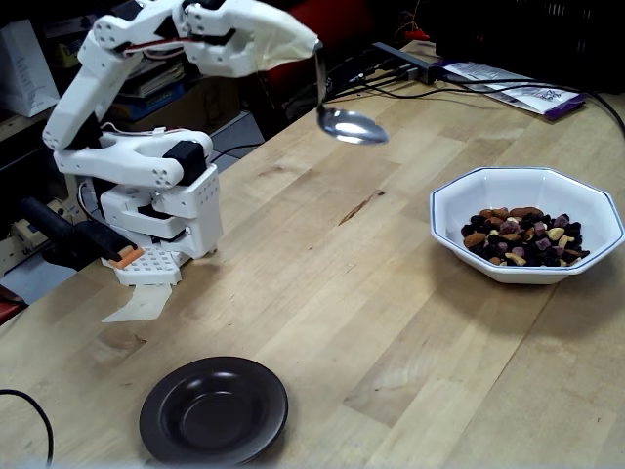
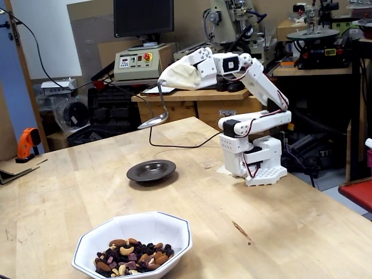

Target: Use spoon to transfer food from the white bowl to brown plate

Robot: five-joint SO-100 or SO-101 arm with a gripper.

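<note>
in both fixed views we see the white arm raised high over the wooden table (image 1: 391, 322), its claw (image 1: 311, 46) wrapped in a pale cloth-like cover, so the fingers themselves are hidden and we cannot make out how they stand; what we can see is that the handle of the spoon (image 1: 350, 125) emerges from the tip of the cover and the spoon hangs there, clear of the table, so the claw (image 2: 161, 86) is clamped on the spoon handle. the handle runs nearly straight down and the oval bowl of the spoon (image 2: 152, 121) lies roughly level at the bottom, facing up; whether anything rests in it is too small and too glary to tell, though it looks bare. the spoon is in the air, well apart from both dishes. the white bowl (image 1: 459, 200) sits on the table at the right of one view, and its near edge is partly cut by the frame in the other view (image 2: 87, 244), where it sits at the bottom. the food (image 1: 525, 237), a heap of nuts and dark dried fruit, lies inside it (image 2: 132, 257). the brown plate (image 1: 161, 430) rests flat on the table near the bottom edge of one view, its lower rim almost cropped, and in the other view (image 2: 135, 171) it lies between the bowl and the arm's base, with a bare well. the upper part of the arm is cut off by the top of the frame in one view.
</note>
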